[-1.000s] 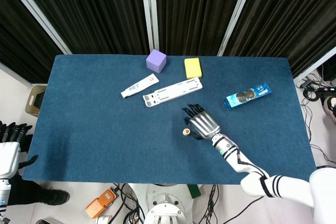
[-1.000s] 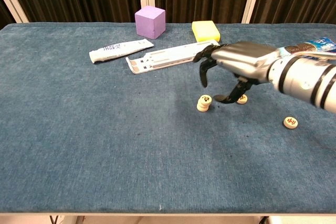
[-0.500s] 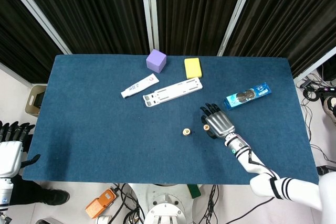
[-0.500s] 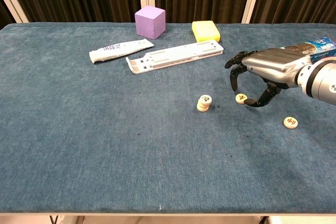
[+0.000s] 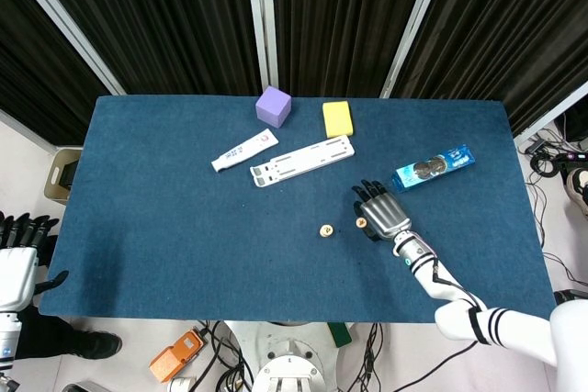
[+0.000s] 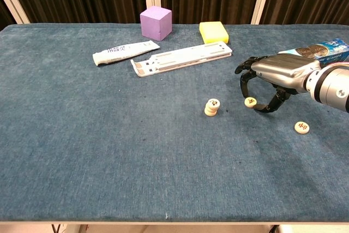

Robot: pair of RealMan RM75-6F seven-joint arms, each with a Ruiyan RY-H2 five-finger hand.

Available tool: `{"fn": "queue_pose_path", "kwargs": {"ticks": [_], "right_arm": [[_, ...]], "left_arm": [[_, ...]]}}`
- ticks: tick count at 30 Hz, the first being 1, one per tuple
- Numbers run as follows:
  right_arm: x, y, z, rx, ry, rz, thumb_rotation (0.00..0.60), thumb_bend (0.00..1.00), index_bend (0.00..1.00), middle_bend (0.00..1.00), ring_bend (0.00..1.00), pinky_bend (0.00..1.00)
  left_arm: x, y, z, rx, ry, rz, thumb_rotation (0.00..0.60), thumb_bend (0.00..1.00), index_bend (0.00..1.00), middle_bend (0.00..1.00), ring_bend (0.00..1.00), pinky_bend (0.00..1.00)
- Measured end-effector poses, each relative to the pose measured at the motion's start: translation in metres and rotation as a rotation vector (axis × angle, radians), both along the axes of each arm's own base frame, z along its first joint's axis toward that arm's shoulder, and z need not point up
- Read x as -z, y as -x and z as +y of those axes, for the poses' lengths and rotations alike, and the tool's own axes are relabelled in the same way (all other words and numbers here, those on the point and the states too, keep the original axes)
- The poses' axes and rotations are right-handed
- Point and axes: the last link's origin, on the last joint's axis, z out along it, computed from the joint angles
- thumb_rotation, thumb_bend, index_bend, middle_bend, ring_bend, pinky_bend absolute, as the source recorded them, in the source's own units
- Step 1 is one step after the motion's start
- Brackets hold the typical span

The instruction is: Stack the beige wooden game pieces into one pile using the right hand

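Observation:
A small pile of beige wooden game pieces (image 6: 212, 107) (image 5: 325, 230) stands near the table's middle. A single beige piece (image 6: 250, 101) (image 5: 360, 222) lies to its right, and another single piece (image 6: 301, 127) lies further right near the table's front. My right hand (image 6: 270, 80) (image 5: 381, 213) hovers just over the nearer single piece, fingers curved downward around it with thumb and fingertips apart, not holding it. My left hand (image 5: 18, 254) hangs off the table's left edge, fingers spread and holding nothing.
At the back stand a purple cube (image 6: 156, 23) and a yellow sponge (image 6: 213, 31). A white tube (image 6: 125, 53) and a white flat rack (image 6: 181, 58) lie mid-table. A blue biscuit packet (image 6: 319, 51) sits behind my right hand.
My right hand left the pile and moved right to the nearer single piece, lowering over it. Over the last half second it barely shifted.

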Motion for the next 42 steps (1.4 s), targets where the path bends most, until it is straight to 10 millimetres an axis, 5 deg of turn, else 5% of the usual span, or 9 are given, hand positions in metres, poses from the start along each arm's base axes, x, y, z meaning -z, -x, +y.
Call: {"fn": "queue_pose_path", "kwargs": {"ticks": [10,24,42], "right_arm": [[-0.007,-0.01,0.002,-0.032,0.018,-0.041,0.6,0.48,0.58,0.18,0.08,0.14],[-0.002,-0.066,0.016,-0.168,-0.055,-0.086,0.6,0.48,0.57,0.18,0.08,0.14],[0.009,-0.072,0.012,-0.157,-0.065,-0.052,0.6,0.48,0.53,0.18,0.08,0.14]], "left_arm": [[0.0,0.0,0.0,0.001,0.0,0.0,0.6,0.0,0.18,0.14,0.08,0.0],[-0.001,0.002,-0.003,-0.004,-0.004,-0.003,0.6,0.0,0.18,0.14,0.08,0.0],[-0.001,0.007,-0.003,-0.013,-0.006,-0.01,0.6,0.0,0.18,0.14,0.08,0.0]]}}
